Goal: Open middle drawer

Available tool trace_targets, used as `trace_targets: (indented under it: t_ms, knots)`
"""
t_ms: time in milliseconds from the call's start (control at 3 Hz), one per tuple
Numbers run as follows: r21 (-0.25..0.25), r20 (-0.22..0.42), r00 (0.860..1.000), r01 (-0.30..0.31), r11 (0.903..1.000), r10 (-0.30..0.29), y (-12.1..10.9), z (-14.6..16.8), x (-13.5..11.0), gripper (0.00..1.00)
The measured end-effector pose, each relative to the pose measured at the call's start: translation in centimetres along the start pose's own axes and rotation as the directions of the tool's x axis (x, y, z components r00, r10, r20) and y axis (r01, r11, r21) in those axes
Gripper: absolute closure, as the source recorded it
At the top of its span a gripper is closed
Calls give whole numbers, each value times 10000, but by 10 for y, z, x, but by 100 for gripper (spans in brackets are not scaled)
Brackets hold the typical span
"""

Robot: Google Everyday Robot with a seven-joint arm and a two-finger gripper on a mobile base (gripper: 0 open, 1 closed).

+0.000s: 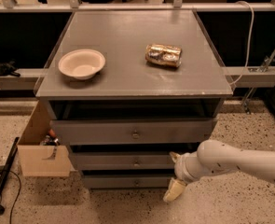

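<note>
A round cream bowl (81, 63) is sitting on the left of the flat grey tabletop (127, 80), well apart from a crumpled shiny gold snack bag (163, 55) lying further right. An open brown cardboard box (38, 160) is standing on the speckled floor (230, 206) at the left, and the gripper (173, 174) is hanging low at the right.

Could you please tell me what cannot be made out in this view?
Camera view:
- Inside of the middle drawer: hidden under the top drawer.
- Its right end: covered by the gripper; contact unclear.
- The arm: cut off by the right edge.
- Contents of the cardboard box: mostly behind its wall.
</note>
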State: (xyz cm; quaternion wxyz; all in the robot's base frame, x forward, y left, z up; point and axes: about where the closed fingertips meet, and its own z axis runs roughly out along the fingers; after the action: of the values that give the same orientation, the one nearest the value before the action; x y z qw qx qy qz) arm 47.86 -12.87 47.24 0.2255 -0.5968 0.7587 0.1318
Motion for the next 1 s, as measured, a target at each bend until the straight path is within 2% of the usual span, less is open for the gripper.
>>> trace_targets:
  t_ms: [667, 1000]
  knots:
    - [-234, -234, 9991, -348, 9991, 342, -10, 26, 26, 0]
    - [-106, -603, 9974, 385, 9992, -391, -56, 45, 8, 0]
